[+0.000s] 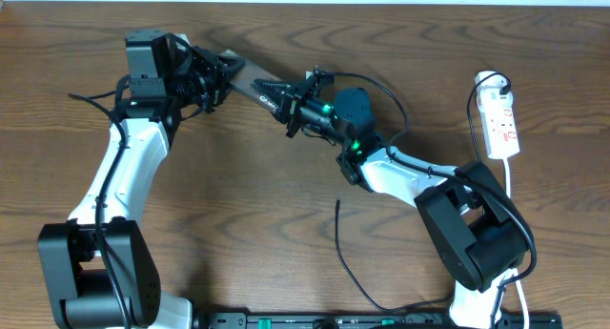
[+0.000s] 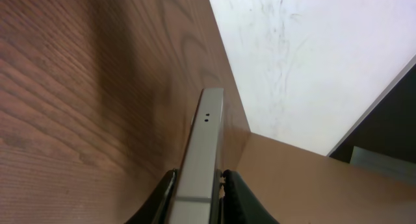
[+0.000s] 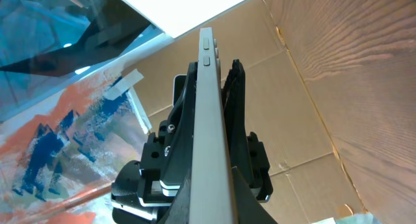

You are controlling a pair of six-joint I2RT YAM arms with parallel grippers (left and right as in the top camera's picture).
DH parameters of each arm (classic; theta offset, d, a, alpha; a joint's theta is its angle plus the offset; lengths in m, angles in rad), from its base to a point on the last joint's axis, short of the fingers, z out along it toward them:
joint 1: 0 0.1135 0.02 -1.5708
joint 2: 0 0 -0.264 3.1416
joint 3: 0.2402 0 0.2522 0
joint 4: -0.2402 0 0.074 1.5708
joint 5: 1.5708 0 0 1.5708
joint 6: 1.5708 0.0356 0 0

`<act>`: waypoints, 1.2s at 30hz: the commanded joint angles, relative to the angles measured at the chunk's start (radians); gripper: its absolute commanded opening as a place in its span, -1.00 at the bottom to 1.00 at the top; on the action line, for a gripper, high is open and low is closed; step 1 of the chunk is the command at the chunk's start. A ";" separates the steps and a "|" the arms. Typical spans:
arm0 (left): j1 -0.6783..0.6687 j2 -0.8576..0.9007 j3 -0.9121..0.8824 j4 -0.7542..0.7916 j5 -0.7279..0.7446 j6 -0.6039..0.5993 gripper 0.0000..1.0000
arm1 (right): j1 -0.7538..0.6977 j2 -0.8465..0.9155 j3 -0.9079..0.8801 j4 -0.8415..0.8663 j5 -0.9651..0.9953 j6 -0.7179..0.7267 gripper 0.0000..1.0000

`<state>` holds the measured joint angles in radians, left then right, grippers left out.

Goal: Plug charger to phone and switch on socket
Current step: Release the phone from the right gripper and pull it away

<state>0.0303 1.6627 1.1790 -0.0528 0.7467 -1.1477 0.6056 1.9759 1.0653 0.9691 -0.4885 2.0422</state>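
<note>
The phone (image 1: pixel 255 85) is held off the table by my right gripper, tilted on edge. My left gripper (image 1: pixel 225 73) is closing on its far-left end. My right gripper (image 1: pixel 294 110) is shut on its near-right end. In the left wrist view the phone's thin grey edge (image 2: pixel 208 133) runs up from the part-open jaws (image 2: pixel 198 191). In the right wrist view the phone's edge (image 3: pixel 208 87) rises from the jaws (image 3: pixel 211 198), with the left gripper (image 3: pixel 162 165) behind it. The charger cable (image 1: pixel 339 236) lies loose on the table, its tip near the right arm. The socket (image 1: pixel 500 121) lies at the far right.
The socket's white cord (image 1: pixel 510 186) runs down the right side beside the right arm's base (image 1: pixel 477 234). The left arm's base (image 1: pixel 95 272) stands at the front left. A white wall and cardboard (image 2: pixel 305 178) lie beyond the table's far edge.
</note>
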 commanded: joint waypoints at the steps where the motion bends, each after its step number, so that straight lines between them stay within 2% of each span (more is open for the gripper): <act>1: 0.003 -0.002 0.016 -0.002 -0.015 0.018 -0.63 | 0.028 -0.007 0.016 0.019 0.019 0.010 -0.97; 10: 0.003 -0.002 0.016 -0.003 -0.015 0.017 -0.63 | 0.035 -0.007 0.015 0.019 0.023 0.010 -0.97; 15: 0.003 -0.002 0.016 -0.003 -0.015 0.017 -0.85 | 0.040 -0.007 0.015 0.019 0.027 0.010 -0.97; 25: 0.003 -0.002 0.016 -0.002 -0.015 0.017 -0.85 | 0.043 -0.007 0.015 0.018 0.027 0.010 -0.97; 26: 0.003 -0.002 0.016 -0.002 -0.015 0.018 -0.85 | 0.043 -0.007 0.015 0.018 0.026 0.010 -0.89; 27: 0.003 -0.002 0.016 -0.002 -0.015 0.018 -0.85 | 0.043 -0.007 0.015 0.018 0.026 0.010 -0.71; 29: 0.003 -0.002 0.016 -0.003 -0.015 0.018 -0.85 | 0.043 -0.007 0.015 0.019 0.026 0.009 -0.24; 31: 0.004 -0.002 0.016 -0.003 -0.015 0.018 -0.85 | 0.043 -0.007 0.015 0.019 0.026 0.009 0.73; 32: 0.006 -0.002 0.016 -0.003 -0.017 0.018 -0.85 | 0.043 -0.007 0.015 0.019 0.026 0.009 0.99; 36: 0.015 -0.002 0.016 -0.003 -0.023 0.018 -0.85 | 0.043 -0.007 0.015 0.019 0.018 0.009 0.98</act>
<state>0.0326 1.6634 1.1790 -0.0635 0.7227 -1.1465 0.6319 1.9759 1.0660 0.9859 -0.4603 2.0644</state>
